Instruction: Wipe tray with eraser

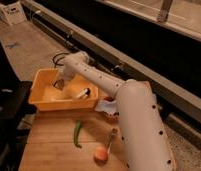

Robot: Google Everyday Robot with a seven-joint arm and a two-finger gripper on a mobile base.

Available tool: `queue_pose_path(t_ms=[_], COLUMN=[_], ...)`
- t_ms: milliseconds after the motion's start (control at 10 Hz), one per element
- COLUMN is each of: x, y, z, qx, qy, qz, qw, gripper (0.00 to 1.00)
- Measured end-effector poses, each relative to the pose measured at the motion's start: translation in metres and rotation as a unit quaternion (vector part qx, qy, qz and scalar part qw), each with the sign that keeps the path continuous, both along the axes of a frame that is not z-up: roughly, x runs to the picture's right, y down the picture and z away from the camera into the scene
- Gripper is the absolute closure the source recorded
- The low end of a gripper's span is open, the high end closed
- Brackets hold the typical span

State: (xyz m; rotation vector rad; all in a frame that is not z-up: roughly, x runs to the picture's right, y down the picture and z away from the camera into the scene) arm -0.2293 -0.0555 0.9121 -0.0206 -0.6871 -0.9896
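The eraser (pixel 83 93), a small oblong block with a pale face and a black edge strip, lies on the floor of the tray (pixel 42 105) towards its right end. The tray is a deep yellow plastic tub with sloping walls, set at the back left of the wooden plank worktop (pixel 49 146). The gripper (pixel 59 84) hangs inside the tray's left part, jaws closed, apart from the eraser. A slim curved green pepper (pixel 77 133) lies nearer on the worktop.
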Motion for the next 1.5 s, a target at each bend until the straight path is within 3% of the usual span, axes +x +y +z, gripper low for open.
queue_pose_path(t_ms=[100,200,300,600,900,1200,1500], x=[0.004,0.009,0.010,0.015,0.015,0.019,0.035], y=[0.000,0.003,0.009,0.037,0.045,0.058,0.053], z=[0.001,0.003,0.007,0.030,0.038,0.053,0.065], qx=[0.005,-0.001,-0.013,-0.046,-0.063,-0.085,-0.086], qy=[0.015,0.045,0.055,0.051,0.047,0.066,0.090], qz=[-0.003,-0.011,-0.013,0.002,0.005,-0.015,-0.018], qw=[0.9999,0.9989,0.9983,0.9977,0.9969,0.9941,0.9920], gripper=[1.00,1.00,1.00,1.00,1.00,1.00,1.00])
